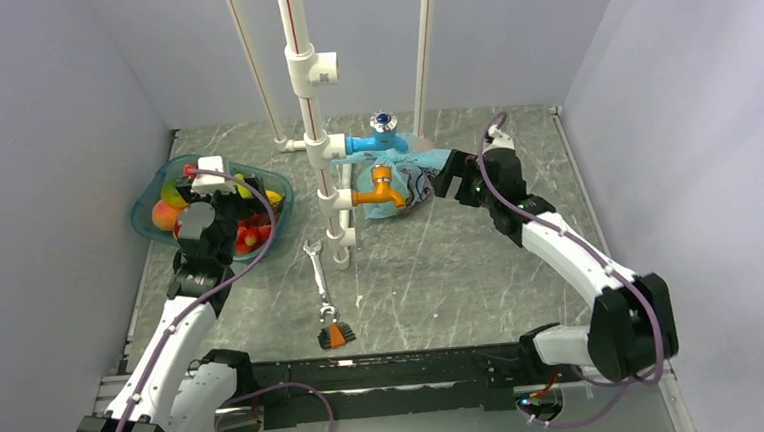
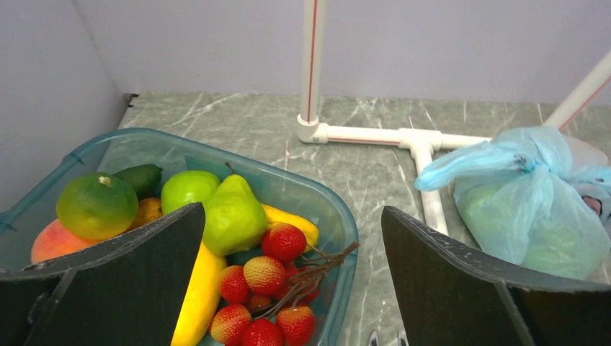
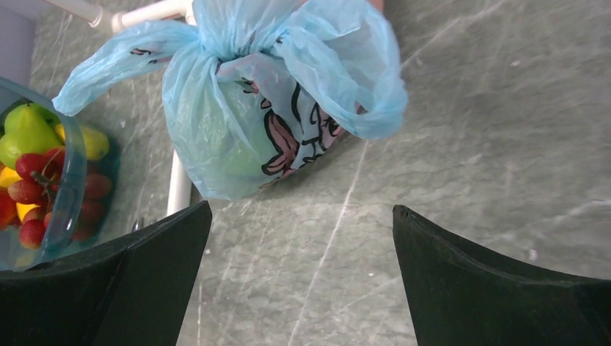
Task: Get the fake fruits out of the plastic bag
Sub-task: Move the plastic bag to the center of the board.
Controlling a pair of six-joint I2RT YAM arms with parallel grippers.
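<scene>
Toward 12 o'clock, the plastic bag (image 3: 238, 122) is sitting tied; both jaws are standing wide; opening it seems next.

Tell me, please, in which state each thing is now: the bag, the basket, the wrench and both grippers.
plastic bag, knotted shut at the top, lying on the table.
fake fruits, inside the bag; only green shapes show through.
basket, full of fruit.
wrench, lying flat on the table.
left gripper, open, empty, over the basket.
right gripper, open, empty, before the bag.
</scene>
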